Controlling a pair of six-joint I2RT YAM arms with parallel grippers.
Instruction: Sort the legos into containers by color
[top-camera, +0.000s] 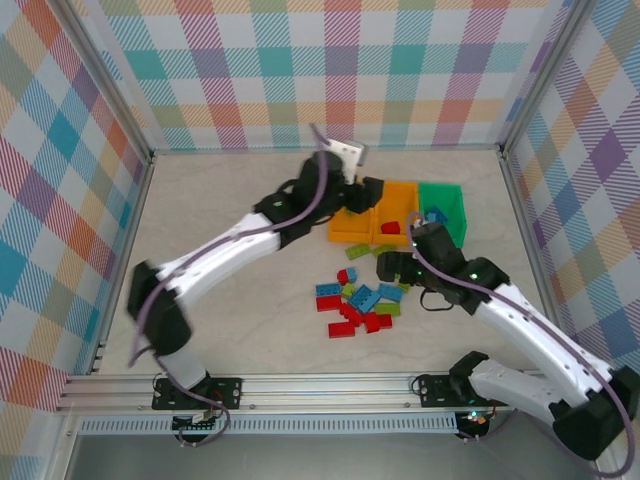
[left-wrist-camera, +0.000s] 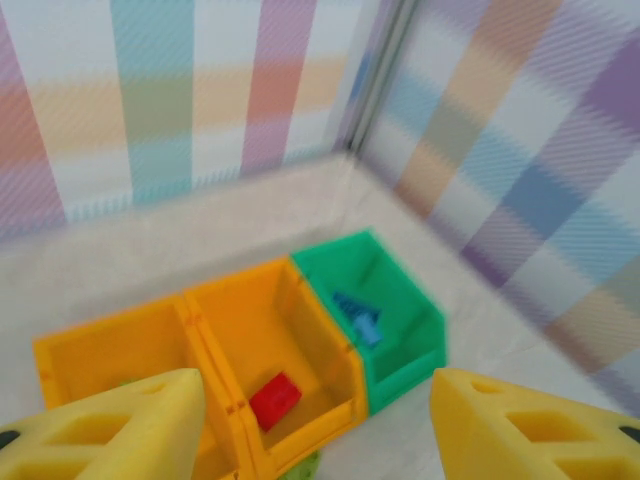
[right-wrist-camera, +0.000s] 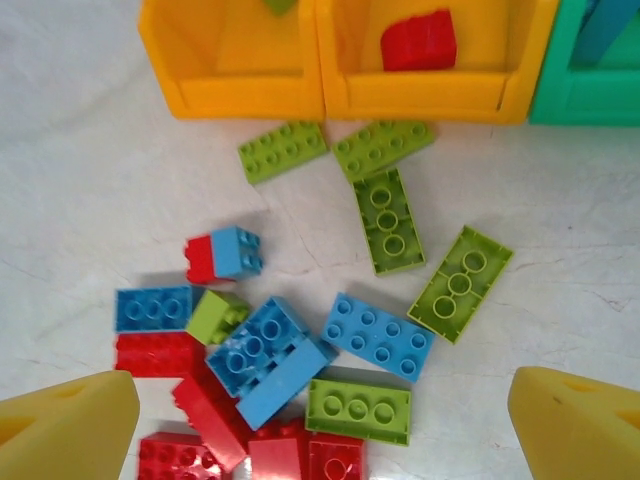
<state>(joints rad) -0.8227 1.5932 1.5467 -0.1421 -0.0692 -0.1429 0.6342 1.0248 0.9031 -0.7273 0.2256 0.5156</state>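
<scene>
Three bins stand in a row at the back: an orange bin (top-camera: 347, 232), an orange bin (top-camera: 398, 196) with a red brick (top-camera: 390, 228) in it, and a green bin (top-camera: 452, 200) holding a blue brick (left-wrist-camera: 360, 318). The loose legos (top-camera: 360, 302), red, light blue and lime green, lie in a pile in front of them. My left gripper (top-camera: 368, 190) hovers open over the bins, and its yellow fingers (left-wrist-camera: 120, 430) are empty. Open above the pile, my right gripper (right-wrist-camera: 320, 440) has nothing between its fingers (right-wrist-camera: 65, 425).
Four flat lime bricks (right-wrist-camera: 385, 218) lie between the pile and the bins' front walls (right-wrist-camera: 425, 97). A lime piece (right-wrist-camera: 280, 5) shows in the left orange bin. Checked walls and a metal frame (top-camera: 525, 215) close the table in; bare tabletop (top-camera: 220, 185) spreads to the left.
</scene>
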